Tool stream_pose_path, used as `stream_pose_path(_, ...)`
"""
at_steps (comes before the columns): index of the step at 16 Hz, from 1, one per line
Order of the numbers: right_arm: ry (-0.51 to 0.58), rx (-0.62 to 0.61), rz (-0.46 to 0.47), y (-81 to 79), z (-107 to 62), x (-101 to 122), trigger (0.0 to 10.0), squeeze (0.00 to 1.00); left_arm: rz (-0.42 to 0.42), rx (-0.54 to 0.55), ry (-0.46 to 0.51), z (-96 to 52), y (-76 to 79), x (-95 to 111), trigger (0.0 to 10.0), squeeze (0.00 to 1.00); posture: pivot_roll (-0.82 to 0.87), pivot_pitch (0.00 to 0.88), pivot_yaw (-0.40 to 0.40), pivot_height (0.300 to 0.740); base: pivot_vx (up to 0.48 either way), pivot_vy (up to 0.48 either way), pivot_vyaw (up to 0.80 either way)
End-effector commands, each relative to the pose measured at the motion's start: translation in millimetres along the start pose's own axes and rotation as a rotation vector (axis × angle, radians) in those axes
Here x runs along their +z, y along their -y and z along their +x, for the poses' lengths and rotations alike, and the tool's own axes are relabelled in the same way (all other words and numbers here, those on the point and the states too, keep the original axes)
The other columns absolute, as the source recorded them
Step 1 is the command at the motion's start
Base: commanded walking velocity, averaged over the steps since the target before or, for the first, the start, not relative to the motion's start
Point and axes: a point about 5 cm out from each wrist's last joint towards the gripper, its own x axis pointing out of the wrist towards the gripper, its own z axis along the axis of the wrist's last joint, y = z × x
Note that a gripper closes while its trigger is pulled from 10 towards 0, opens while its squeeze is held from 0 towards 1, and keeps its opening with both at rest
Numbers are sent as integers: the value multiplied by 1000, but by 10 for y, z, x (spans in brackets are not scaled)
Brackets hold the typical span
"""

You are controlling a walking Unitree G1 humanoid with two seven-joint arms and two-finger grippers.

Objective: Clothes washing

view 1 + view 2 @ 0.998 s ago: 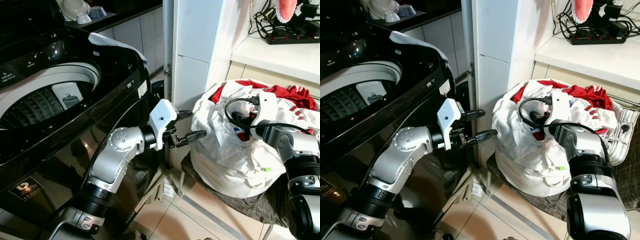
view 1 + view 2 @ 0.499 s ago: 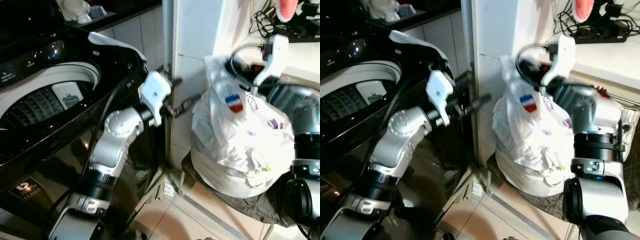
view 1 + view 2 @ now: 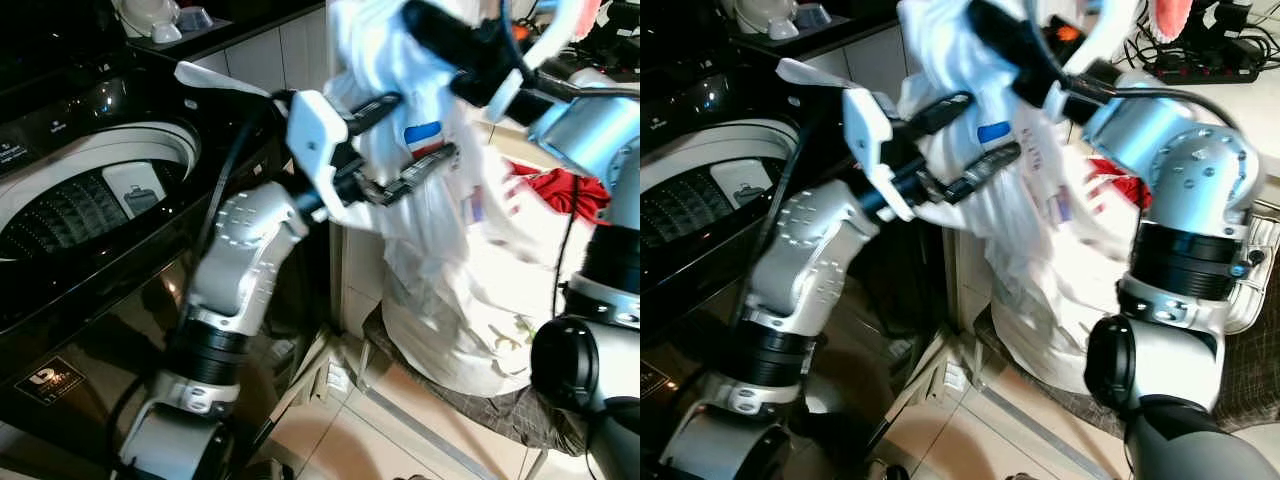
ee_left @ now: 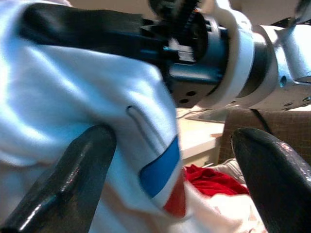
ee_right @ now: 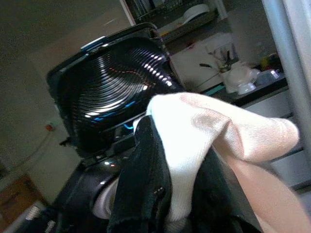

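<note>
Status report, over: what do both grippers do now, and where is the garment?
Right gripper shut on white garment, lifted high beside the washer. Left gripper open, fingers against the cloth. Remaining laundry below. Drum opening unobstructed.

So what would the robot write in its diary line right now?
right gripper: shut on white shirt, lifted high | left gripper: open, at shirt | washer drum: open | red garment: on pile

One washing machine [image 3: 90, 190], one white shirt [image 3: 440, 200], one red garment [image 3: 560, 190], two bowls [image 3: 160, 15] behind the machine.
</note>
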Motion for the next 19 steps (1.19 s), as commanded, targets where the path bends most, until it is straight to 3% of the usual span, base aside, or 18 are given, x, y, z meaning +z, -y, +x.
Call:
stream_pose_path(1, 13, 52, -12, -151, 31, 59, 0, 0, 43, 10, -29, 39, -12, -8, 10000, 1000, -73, 0, 67, 740, 0, 0, 0)
stream_pose_path(3, -2, 82, 6, -229, 70, 5, 0, 0, 92, 76, -89, 76, -62, -85, 10000, 1000, -73, 0, 67, 740, 0, 0, 0)
stream_pose_path(7, -13, 109, 29, -334, 90, -36, 0, 0, 311, 354, -246, 95, -322, -205, 10000, 1000, -81, 0, 73, 740, 0, 0, 0)
stream_pose_path(10, -9, 96, 34, -338, 76, -34, 0, 0, 321, 514, -215, 65, -474, -145, 10000, 1000, -80, 0, 74, 740, 0, 0, 0)
stream_pose_path(12, -5, 83, 39, -324, 60, -29, 0, 0, 230, 512, -157, 71, -459, -139, 10000, 1000, -77, 0, 72, 740, 0, 0, 0)
stream_pose_path(13, -5, 76, 42, -313, 57, -29, 0, 0, 226, 483, -147, 85, -417, -145, 6275, 1000, -76, 0, 72, 740, 0, 0, 0)
stream_pose_path(14, -5, 68, 44, -299, 55, -30, 0, 0, 201, 471, -139, 90, -386, -163, 0, 604, -75, 0, 71, 740, 0, 0, 0)
stream_pose_path(15, -5, 61, 44, -290, 52, -29, 0, 0, 195, 472, -134, 90, -381, -164, 0, 420, -74, 0, 70, 740, 0, 0, 0)
stream_pose_path(16, -4, 58, 45, -286, 50, -28, 0, 0, 191, 471, -133, 91, -381, -166, 0, 420, -74, 0, 70, 740, 0, 0, 0)
stream_pose_path(17, -1, 48, 44, -273, 47, -20, 0, 0, 187, 468, -133, 85, -387, -167, 0, 0, -73, 0, 69, 740, 0, 0, 0)
stream_pose_path(19, 5, 33, 41, -251, 41, -4, 0, 0, 177, 458, -132, 71, -396, -172, 0, 0, -72, 0, 69, 740, 0, 0, 0)
